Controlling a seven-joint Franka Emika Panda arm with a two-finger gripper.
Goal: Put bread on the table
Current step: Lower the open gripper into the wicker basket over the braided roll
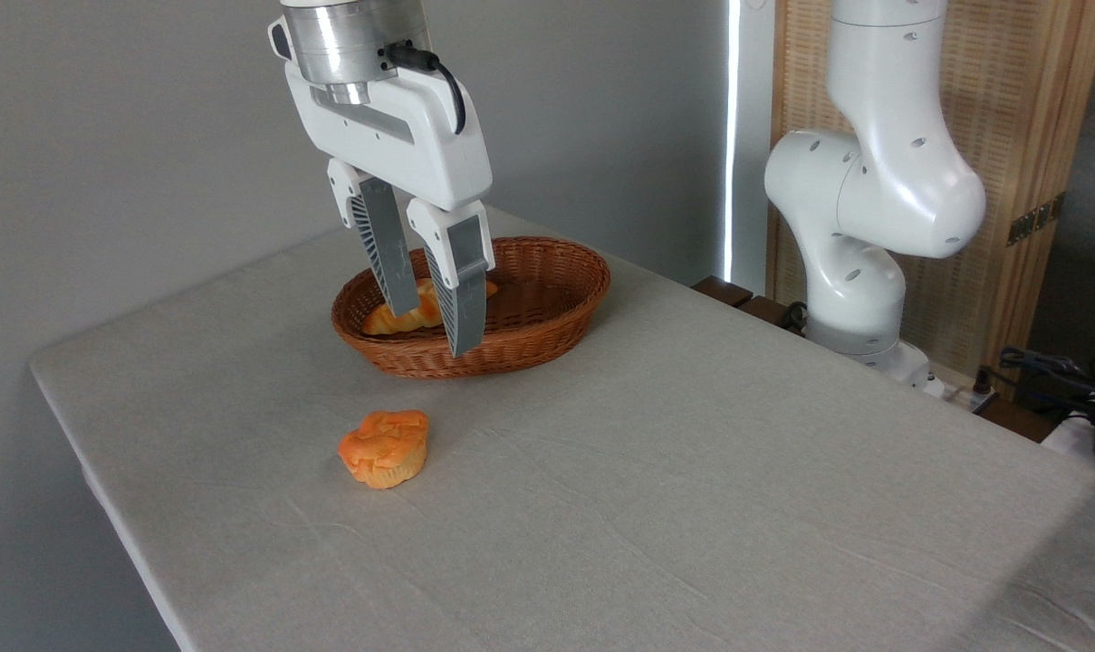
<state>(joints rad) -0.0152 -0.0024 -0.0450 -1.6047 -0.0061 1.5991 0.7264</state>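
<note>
One bread (pixel 393 317) lying in one wicker basket (pixel 547 326), one muffin (pixel 385 448) on the table (pixel 692 471). Gripper (pixel 433 319) hangs straight down above the basket's near-left rim; fingers (pixel 461 290) released, holding nothing, fully apart.

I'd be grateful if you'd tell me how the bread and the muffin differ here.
The bread lies inside the wicker basket; the muffin sits out on the table. The bread is partly hidden behind the fingers; the muffin is in full view. The bread looks paler golden, the muffin brighter orange. Neither is held.
</note>
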